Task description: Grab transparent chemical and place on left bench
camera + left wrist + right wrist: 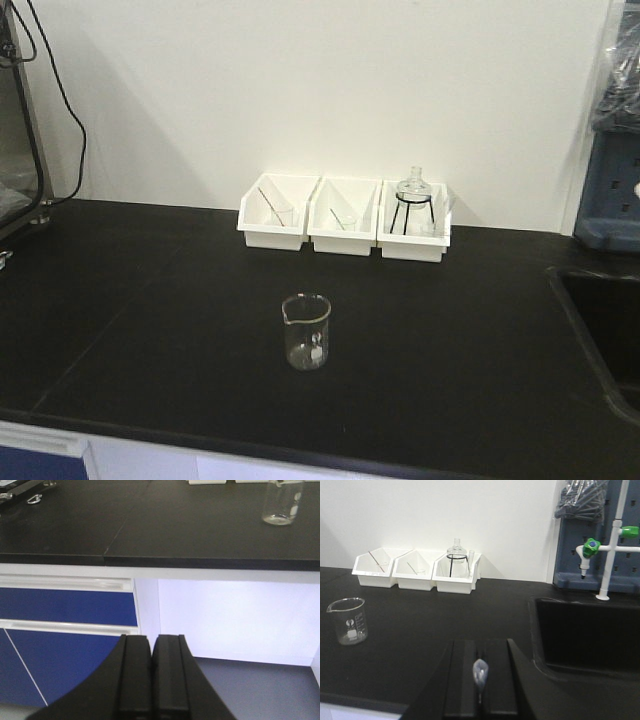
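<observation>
Right wrist-mounted view shows the right gripper [480,650] closed, not holding the transparent chemical [480,671], while the left gripper [151,647] hangs closed, empty.

Matte black, blocky, wide-based left end effector [151,639] and right end effector [480,644].

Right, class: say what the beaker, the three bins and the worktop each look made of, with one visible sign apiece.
The beaker: clear glass, likely; see-through, bright rim, printed marks.
The bins: white plastic, probably; opaque, smooth moulded walls.
The worktop: matte black slab, material unclear; barely reflects, fine seam.
</observation>
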`<state>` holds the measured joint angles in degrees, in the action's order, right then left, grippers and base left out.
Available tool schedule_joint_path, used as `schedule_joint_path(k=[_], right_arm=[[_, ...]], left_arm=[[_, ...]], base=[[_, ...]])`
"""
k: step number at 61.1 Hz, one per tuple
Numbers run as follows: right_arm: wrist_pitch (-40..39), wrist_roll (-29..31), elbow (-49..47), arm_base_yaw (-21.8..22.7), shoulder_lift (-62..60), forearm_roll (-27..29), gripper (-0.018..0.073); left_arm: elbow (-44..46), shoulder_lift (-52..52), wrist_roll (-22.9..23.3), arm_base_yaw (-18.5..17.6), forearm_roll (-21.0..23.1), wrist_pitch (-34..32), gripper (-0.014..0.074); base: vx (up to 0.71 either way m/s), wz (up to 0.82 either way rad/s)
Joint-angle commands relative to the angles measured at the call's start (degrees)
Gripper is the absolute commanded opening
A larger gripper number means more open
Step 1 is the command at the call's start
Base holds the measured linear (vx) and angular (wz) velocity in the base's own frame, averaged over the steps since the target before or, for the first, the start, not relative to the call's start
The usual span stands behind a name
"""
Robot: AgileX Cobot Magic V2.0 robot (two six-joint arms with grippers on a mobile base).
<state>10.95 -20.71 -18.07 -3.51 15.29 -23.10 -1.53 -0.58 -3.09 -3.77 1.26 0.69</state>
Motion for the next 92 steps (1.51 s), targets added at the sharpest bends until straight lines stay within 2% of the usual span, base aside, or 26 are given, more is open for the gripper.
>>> schedule_joint_path(k=[1, 46, 81, 92], right_arm=[[-3.9, 0.2, -1.7, 0.3, 0.5, -0.6, -0.0003], [-3.9, 0.2, -1.7, 0.3, 0.5, -0.6, -0.0003], [-3.9, 0.2, -1.7, 0.3, 0.5, -0.6, -0.0003], [-7.4, -0.1, -1.7, 0.3, 0.5, -0.8, -0.0003]], left_arm=[[-0.9, -1.1, 0.4, -0.1, 0.0, -4.5, -0.0003], [-0.9, -1.1, 0.4, -0.1, 0.0, -4.5, -0.0003], [-0.9, -1.1, 0.4, -0.1, 0.0, -4.5, -0.0003], [-0.9, -1.1, 0.4, -0.1, 0.0, -4.5, -0.0003]], base=[[0.31, 0.08], [0.29, 0.04], [0.14, -0.04], [0.06, -0.02]])
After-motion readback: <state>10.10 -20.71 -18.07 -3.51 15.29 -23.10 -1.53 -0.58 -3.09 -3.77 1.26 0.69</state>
